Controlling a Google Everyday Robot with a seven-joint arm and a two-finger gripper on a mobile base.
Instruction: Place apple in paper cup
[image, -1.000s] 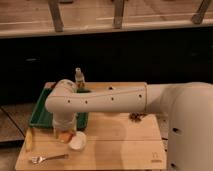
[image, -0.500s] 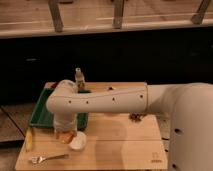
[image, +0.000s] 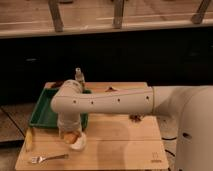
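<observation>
The apple (image: 71, 136) is a small orange-yellow fruit held at the tip of my gripper (image: 70, 134), which points straight down from the white arm (image: 105, 102). The gripper is shut on the apple. The paper cup (image: 80, 145) is a short white cup on the wooden table, just right of and below the apple. The apple hangs at the cup's left rim, partly overlapping it. The cup's inside is mostly hidden by the gripper.
A green tray (image: 41, 114) lies behind the gripper at the table's back left. A clear bottle (image: 78, 76) stands behind the arm. A fork (image: 47, 158) lies at the front left. A long yellow thing (image: 29, 140) lies at the left edge. A small brown object (image: 135, 118) lies mid-right.
The gripper with the apple has shifted slightly right and down, closer to the paper cup. The cup and the other things have not moved.
</observation>
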